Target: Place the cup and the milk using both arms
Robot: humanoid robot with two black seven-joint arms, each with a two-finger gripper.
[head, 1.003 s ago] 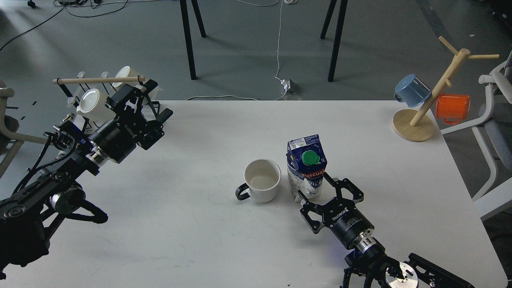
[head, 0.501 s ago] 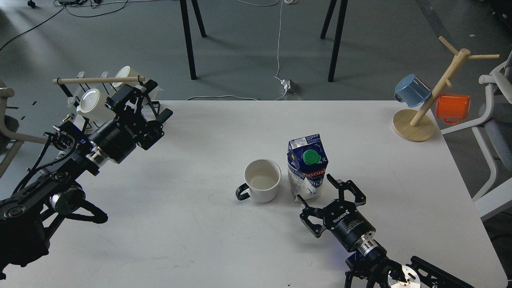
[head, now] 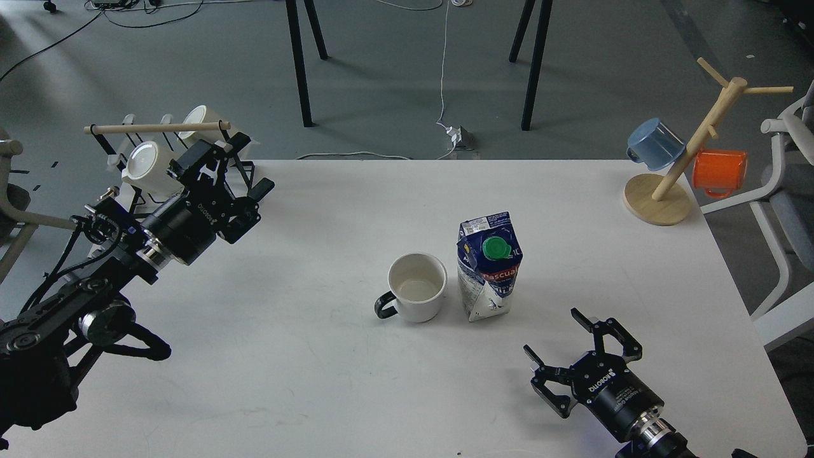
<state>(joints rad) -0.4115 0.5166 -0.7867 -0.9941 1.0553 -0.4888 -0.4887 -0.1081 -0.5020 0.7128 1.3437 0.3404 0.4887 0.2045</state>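
A white cup [head: 416,287] with a black handle stands upright on the white table [head: 318,381], handle pointing to the near left. A blue and white milk carton [head: 488,267] with a green cap stands upright right next to it on its right. My right gripper [head: 554,348] is open and empty, low over the table to the near right of the carton, clear of it. My left gripper [head: 219,168] is open and empty at the table's far left edge, far from the cup.
A wooden mug tree [head: 677,165] with a blue mug [head: 655,144] and an orange mug [head: 720,172] stands at the table's far right corner. A rack with white cups [head: 149,166] and a wooden rod stands on the table's far left corner, just behind my left gripper.
My right gripper has let go of the milk carton and pulled back toward the near right, leaving the carton standing. My left arm has barely moved.
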